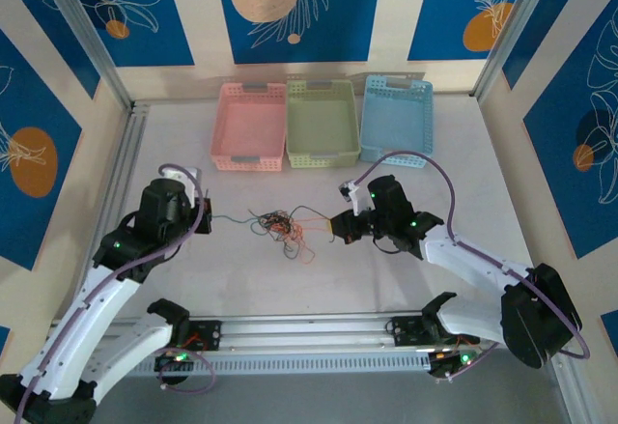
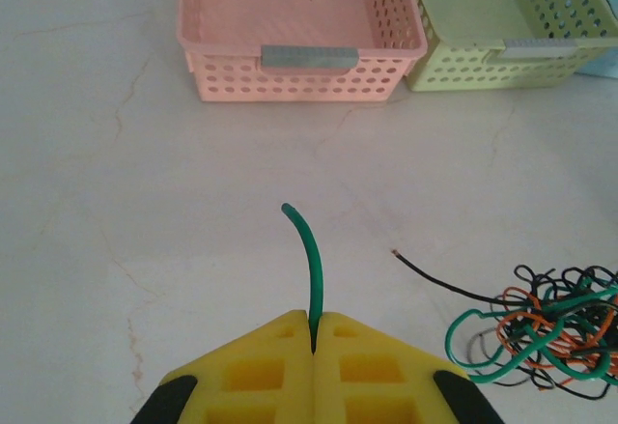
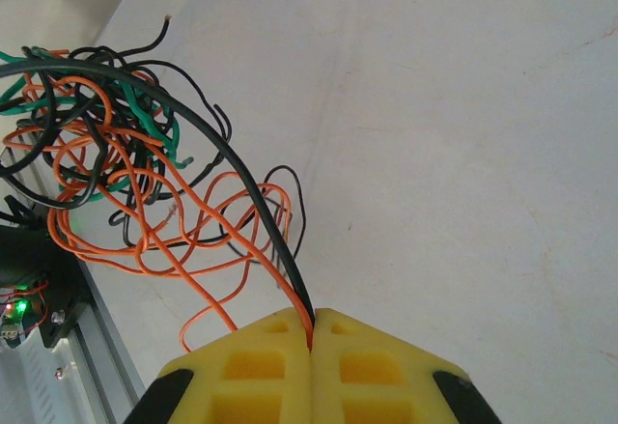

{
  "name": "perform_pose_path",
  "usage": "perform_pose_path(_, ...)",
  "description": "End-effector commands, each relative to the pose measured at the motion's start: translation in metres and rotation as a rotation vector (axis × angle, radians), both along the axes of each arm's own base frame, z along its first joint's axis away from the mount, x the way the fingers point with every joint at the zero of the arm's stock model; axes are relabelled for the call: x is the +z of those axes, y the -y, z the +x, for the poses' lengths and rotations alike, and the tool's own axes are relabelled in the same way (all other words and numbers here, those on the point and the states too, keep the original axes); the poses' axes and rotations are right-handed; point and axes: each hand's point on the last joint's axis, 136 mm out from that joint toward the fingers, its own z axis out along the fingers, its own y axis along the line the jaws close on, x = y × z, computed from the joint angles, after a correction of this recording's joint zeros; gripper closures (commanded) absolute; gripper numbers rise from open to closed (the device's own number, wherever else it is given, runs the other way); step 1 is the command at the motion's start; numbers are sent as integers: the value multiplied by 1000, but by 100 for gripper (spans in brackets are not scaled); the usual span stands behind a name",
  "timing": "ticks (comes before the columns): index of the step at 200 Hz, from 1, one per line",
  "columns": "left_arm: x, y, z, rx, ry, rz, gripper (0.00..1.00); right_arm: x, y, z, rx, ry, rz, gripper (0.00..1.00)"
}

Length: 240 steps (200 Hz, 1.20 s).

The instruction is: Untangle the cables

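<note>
A green wire (image 2: pixel 315 265) is being pinched by the left claw (image 2: pixel 313 322), which is fully closed on it, with the wire's free end curling up beyond the tips. The black and orange wires (image 3: pixel 283 250) are being clamped by the closed right claw (image 3: pixel 311 322). Between the claws, the tangle of cables (image 1: pixel 282 227) is lying on the tabletop (image 1: pixel 386 284). Beyond it, the pink basket (image 1: pixel 249 127), green basket (image 1: pixel 322 123) and blue basket (image 1: pixel 396 120) are sitting side by side.
</note>
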Motion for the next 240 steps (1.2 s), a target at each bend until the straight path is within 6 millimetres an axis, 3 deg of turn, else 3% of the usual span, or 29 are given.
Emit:
perform_pose_path(1,0,8,4,-37,-1,-29,100,-5,4,0,-15,-32,-13,100)
perform_pose_path(55,-45,77,2,-256,-204,-294,100,-6,4,2,-21,-39,-20,100)
perform_pose_path(88,-50,87,1,-273,-218,-340,100,-7,5,2,-30,-42,-25,100)
perform_pose_path(119,-40,89,0,-297,-209,-338,100,1,5,2,-28,-22,-20,61)
perform_pose_path(137,-28,94,-2,-332,-193,-355,100,10,7,0,-32,4,-11,50)
perform_pose_path(160,1,104,-4,-401,-150,-396,100,27,6,-5,-14,57,15,45)
perform_pose_path(203,68,120,-7,-514,-36,-458,100,66,-9,-20,78,118,55,49)
perform_pose_path(240,121,132,-22,-650,61,-480,100,104,-27,-33,159,197,101,55)
